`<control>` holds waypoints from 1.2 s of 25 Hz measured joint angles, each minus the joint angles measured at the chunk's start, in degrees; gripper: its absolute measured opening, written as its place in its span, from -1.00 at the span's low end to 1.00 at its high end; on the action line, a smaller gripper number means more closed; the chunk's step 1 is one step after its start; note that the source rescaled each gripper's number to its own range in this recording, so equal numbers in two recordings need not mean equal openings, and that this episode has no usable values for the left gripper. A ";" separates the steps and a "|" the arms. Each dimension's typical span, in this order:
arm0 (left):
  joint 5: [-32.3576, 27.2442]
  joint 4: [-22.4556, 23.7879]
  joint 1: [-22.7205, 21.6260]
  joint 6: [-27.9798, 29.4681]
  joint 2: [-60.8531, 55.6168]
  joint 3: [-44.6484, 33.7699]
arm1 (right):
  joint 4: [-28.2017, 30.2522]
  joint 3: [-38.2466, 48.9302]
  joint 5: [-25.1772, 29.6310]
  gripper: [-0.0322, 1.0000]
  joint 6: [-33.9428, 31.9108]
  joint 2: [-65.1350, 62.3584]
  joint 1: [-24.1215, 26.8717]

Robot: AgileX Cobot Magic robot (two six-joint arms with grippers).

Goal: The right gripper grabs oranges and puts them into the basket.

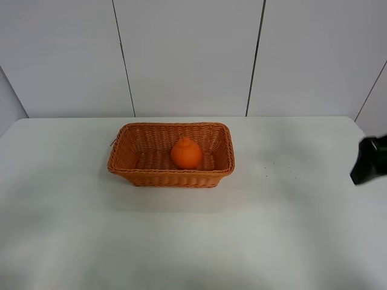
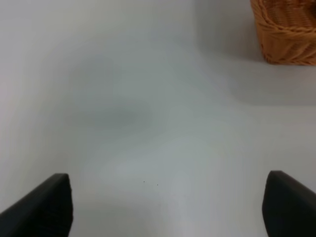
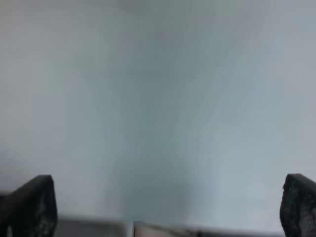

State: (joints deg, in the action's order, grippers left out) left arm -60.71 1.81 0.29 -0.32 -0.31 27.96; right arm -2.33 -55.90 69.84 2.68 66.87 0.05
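Note:
The orange (image 1: pixel 186 153) lies inside the wicker basket (image 1: pixel 171 177) at the middle of the white table. A corner of the basket (image 2: pixel 286 29) shows in the left wrist view. My right gripper (image 1: pixel 370 160) is at the far right edge of the exterior view, well away from the basket. In the right wrist view its fingertips (image 3: pixel 34 205) stand wide apart with nothing between them, so it is open and empty (image 3: pixel 168 207). My left gripper (image 2: pixel 168 205) is open and empty over bare table; it does not show in the exterior view.
The white table (image 1: pixel 272 229) has its far edge against a white panelled wall (image 1: pixel 193 54). A few small dark specks (image 1: pixel 278 172) lie right of the basket.

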 joint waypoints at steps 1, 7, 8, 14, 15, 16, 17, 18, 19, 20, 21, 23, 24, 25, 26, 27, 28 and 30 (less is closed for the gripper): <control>0.00 0.00 0.00 0.00 0.00 0.00 | 0.00 3.80 -0.17 1.00 0.19 -3.56 0.00; 0.00 0.00 0.00 0.00 0.00 0.00 | -0.07 19.95 -7.24 1.00 0.36 -25.41 0.00; 0.00 0.00 0.00 0.00 0.00 0.00 | -0.15 21.45 -7.68 1.00 0.36 -28.52 0.00; 0.00 0.00 0.00 0.00 0.00 0.00 | -0.27 27.13 -10.33 1.00 0.36 -48.06 0.00; 0.00 0.00 0.00 0.00 0.00 0.00 | -0.27 27.28 -10.52 1.00 0.36 -50.72 0.00; 0.00 0.00 0.00 0.00 0.00 0.00 | -0.27 27.32 -10.59 1.00 0.36 -53.41 0.00; 0.00 0.00 0.00 0.00 0.00 0.00 | -0.27 27.39 -10.59 1.00 0.36 -55.12 0.00; 0.00 0.00 0.00 0.00 0.00 0.00 | -0.27 27.39 -10.64 1.00 0.36 -56.70 0.00; 0.00 0.00 0.00 0.00 0.00 0.00 | -0.27 27.39 -10.64 1.00 0.36 -58.68 0.00; 0.00 0.00 0.00 0.00 0.00 0.00 | -0.27 27.39 -10.64 1.00 0.36 -60.00 0.00; 0.00 0.00 0.00 0.00 0.00 0.00 | -0.27 27.39 -10.64 1.00 0.36 -61.58 0.00; 0.00 0.00 0.00 0.00 0.00 0.00 | -0.21 27.39 -10.64 1.00 0.31 -65.96 0.00; 0.00 0.00 0.00 0.00 0.00 0.00 | -0.21 27.39 -10.64 1.00 0.31 -66.72 0.00; 0.00 0.00 0.00 0.00 0.00 0.00 | -0.21 27.39 -10.64 1.00 0.31 -67.06 0.00; 0.00 0.00 0.00 0.00 0.00 0.00 | -0.16 27.39 -10.64 1.00 0.25 -67.12 0.00; 0.00 0.00 0.00 0.00 0.00 0.00 | -0.16 27.39 -10.64 1.00 0.19 -67.12 0.00; 0.00 0.00 0.00 0.00 0.00 0.00 | -0.09 27.39 -10.64 1.00 0.15 -67.13 0.00; 0.00 0.00 0.00 0.00 0.00 0.00 | -0.03 27.39 -10.64 1.00 0.15 -67.13 0.00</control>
State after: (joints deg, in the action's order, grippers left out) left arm -60.71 1.81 0.29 -0.32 -0.31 27.96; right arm -2.37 -28.51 59.20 2.83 -0.26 0.05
